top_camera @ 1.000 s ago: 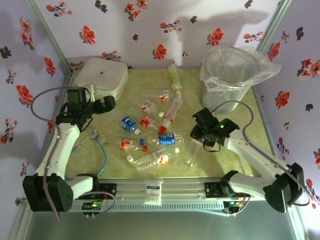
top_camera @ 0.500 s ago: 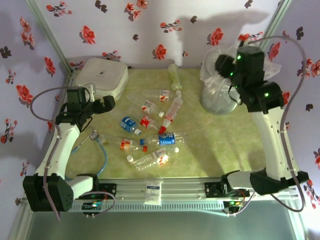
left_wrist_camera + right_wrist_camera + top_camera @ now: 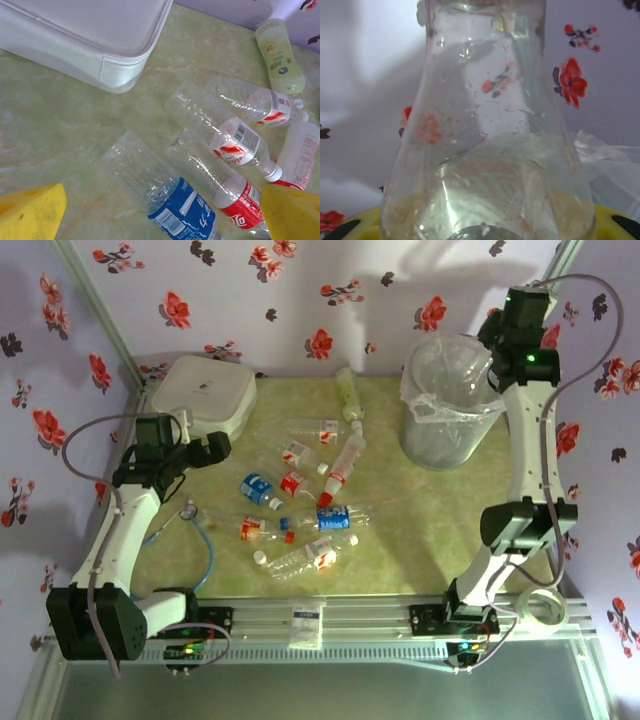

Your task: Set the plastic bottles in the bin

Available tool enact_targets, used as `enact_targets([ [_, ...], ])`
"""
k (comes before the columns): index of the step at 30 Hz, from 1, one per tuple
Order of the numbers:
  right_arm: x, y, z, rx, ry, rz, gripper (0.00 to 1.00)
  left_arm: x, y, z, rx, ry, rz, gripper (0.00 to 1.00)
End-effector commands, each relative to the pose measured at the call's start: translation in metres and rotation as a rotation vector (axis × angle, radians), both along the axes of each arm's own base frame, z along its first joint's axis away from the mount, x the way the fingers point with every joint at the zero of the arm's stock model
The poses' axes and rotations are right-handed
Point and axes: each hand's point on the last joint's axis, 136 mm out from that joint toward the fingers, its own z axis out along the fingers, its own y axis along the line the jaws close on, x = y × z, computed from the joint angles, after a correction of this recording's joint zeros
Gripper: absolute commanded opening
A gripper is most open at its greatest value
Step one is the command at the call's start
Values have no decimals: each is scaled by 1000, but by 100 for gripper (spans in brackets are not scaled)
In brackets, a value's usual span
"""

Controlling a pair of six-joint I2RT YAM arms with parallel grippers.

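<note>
R hand (image 3: 480,227) clamping clear bottle (image 3: 485,150) has swung up off tabletop (image 3: 430,530) to above bin (image 3: 440,440); drop looks next. L hand (image 3: 160,210) fully spread, empty.

Blurred clear plastic bottle (image 3: 485,150), top and base cut off, hides most of the yellow finger pads (image 3: 605,225) holding it. Left wrist view crops a blue-labelled clear bottle (image 3: 165,200) at its neck.

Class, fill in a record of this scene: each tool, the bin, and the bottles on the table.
left tool: open, over table bottles near the white box
right tool: shut on a clear bottle, raised by the bin
bin: upright, bag-lined, far right corner
table bottles: about nine, lying flat
</note>
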Motion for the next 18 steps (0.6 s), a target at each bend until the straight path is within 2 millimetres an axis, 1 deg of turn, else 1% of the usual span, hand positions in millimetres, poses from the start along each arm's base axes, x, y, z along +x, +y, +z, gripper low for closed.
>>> enact_targets([
  [1,7,10,-24,-11,83,53,34,-1,-1,-4,-18,21,1,100],
  [5,11,23,-69,-19,225,91,35,0,0,-6,-15,30,-1,100],
  [8,8,32,-102,-24,342,115,40,0,0,-8,-13,35,-2,100],
  [10,8,37,-115,-15,384,135,44,0,0,-9,-12,39,-2,100],
  [11,8,37,-115,-20,384,139,50,0,-1,-9,-11,40,-5,100],
  [13,6,35,-104,-36,363,134,61,0,0,-11,-9,47,-5,100],
  [16,0,34,-67,-53,292,136,75,-1,-2,-12,-10,54,-9,100],
  [18,-9,33,-41,-60,253,134,86,-2,-4,-12,-13,67,-12,100],
])
